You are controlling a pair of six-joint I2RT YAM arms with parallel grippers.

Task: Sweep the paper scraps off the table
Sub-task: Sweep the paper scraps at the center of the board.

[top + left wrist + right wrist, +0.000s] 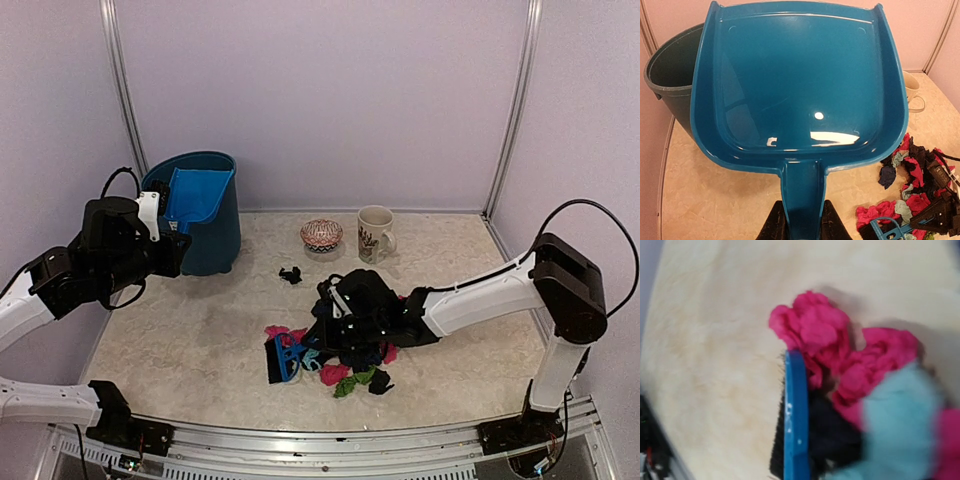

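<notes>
Left pincer [802, 222] is clamped on the handle of the blue dustpan [800, 85], one black finger [774, 226] each side of the stem, no gap btwn pad & plastic. Pan is up off the surface [170, 340], tilted, w/ its wide mouth over the opening of the dark teal bin [218, 240] at the far left corner.

Right pincer [315, 338] is low at the ctr of the surface, jaws shut on the small blue brush [283, 358]. Wrist view is blurred & its own fingers don't show, only the brush's blue back w/ black bristles on its left side, up against pink wads.

Paper scraps [345, 372] lie mostly in one heap on the surface, ctr-front, under & around the right pincer: pink, black, light blue, green & navy bits mixed. Brush sits at the heap's left edge, touching the pink ones. One black scrap [290, 274] lies apart, farther back, btwn heap & bin.

Cream mug [374, 233] w/ a dark plant print & a small patterned bowl [321, 234] stand side by side near the back wall, apart from the heap. Bin & heap are well apart
</notes>
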